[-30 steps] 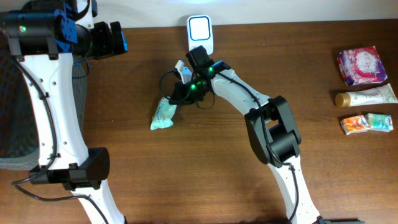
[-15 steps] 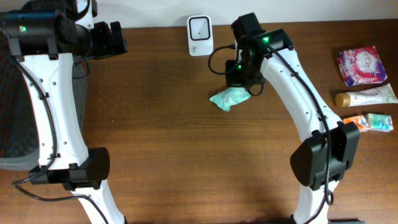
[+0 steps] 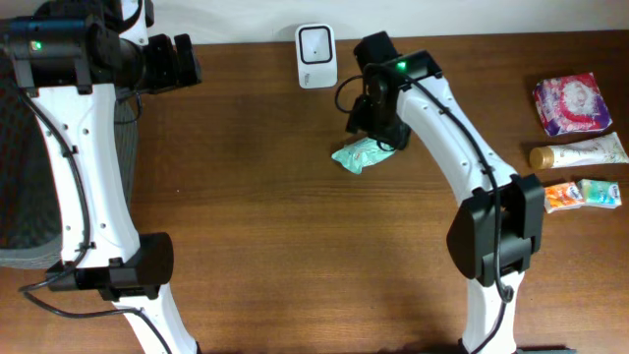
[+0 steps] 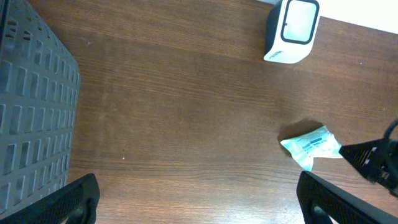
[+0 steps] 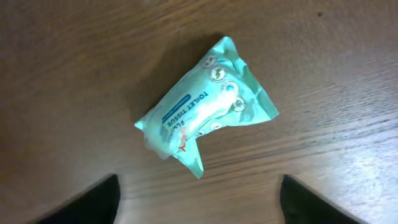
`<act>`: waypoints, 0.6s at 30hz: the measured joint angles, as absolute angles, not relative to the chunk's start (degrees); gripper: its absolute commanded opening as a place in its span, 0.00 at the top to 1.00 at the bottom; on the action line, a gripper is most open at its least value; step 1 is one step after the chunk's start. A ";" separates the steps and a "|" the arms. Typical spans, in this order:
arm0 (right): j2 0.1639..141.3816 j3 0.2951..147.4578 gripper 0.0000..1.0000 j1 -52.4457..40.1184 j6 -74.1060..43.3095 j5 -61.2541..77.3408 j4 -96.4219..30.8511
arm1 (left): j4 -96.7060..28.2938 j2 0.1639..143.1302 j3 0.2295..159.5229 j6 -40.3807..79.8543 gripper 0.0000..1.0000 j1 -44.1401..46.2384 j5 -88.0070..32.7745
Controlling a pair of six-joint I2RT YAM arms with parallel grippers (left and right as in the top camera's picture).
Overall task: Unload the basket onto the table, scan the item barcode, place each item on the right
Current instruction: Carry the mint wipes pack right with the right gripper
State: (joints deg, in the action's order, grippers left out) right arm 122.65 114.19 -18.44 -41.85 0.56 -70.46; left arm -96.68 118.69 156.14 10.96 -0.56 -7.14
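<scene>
The item, a teal toilet-tissue pack (image 3: 360, 155), lies flat on the wooden table, below and right of the white barcode scanner (image 3: 315, 43). My right gripper (image 3: 377, 124) hovers just above the pack's far side, open, with nothing between its jaws. In the right wrist view the pack (image 5: 205, 112) rests free on the wood, ahead of the right gripper (image 5: 199, 205). My left gripper (image 3: 189, 61) stays open at the far left. The left wrist view shows the left gripper (image 4: 199, 200) empty, with the scanner (image 4: 291, 28) and the pack (image 4: 313, 144) off to the right.
A grey mesh basket (image 3: 18, 177) stands at the left edge, also in the left wrist view as the basket (image 4: 31, 112). At the right edge lie a pink pack (image 3: 568, 103), a cream tube (image 3: 580, 153) and small orange and green packs (image 3: 580, 194).
The right arm carried the pack from left of the scanner to its right, then opened and let it go onto the table. The left arm has not moved.
</scene>
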 measured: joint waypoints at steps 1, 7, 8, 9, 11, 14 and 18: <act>122.65 113.47 0.16 -16.80 -41.67 1.52 -70.24 | -96.66 118.69 156.14 10.96 0.01 -0.56 -7.14; 123.15 101.67 0.11 -7.77 -23.55 14.87 -57.08 | -96.68 118.69 156.14 10.96 0.01 -0.56 -7.16; 123.17 99.42 0.11 -6.52 -20.38 19.20 -52.93 | -96.68 118.69 156.14 10.96 0.01 -0.56 -7.14; 123.20 97.45 0.11 -6.00 -18.74 21.78 -50.00 | -96.64 118.69 156.14 10.96 0.01 -0.56 -7.14; 123.20 93.06 0.12 -5.89 -17.34 26.48 -43.09 | -96.64 118.69 156.14 10.98 0.01 -0.56 -7.14; 123.20 88.53 0.30 -5.89 -16.91 31.03 -36.10 | -96.66 118.69 156.14 10.96 0.01 -0.56 -7.14; 123.28 84.58 0.66 -6.09 -17.06 33.63 -30.94 | -96.66 118.69 156.14 10.96 0.01 -0.56 -7.14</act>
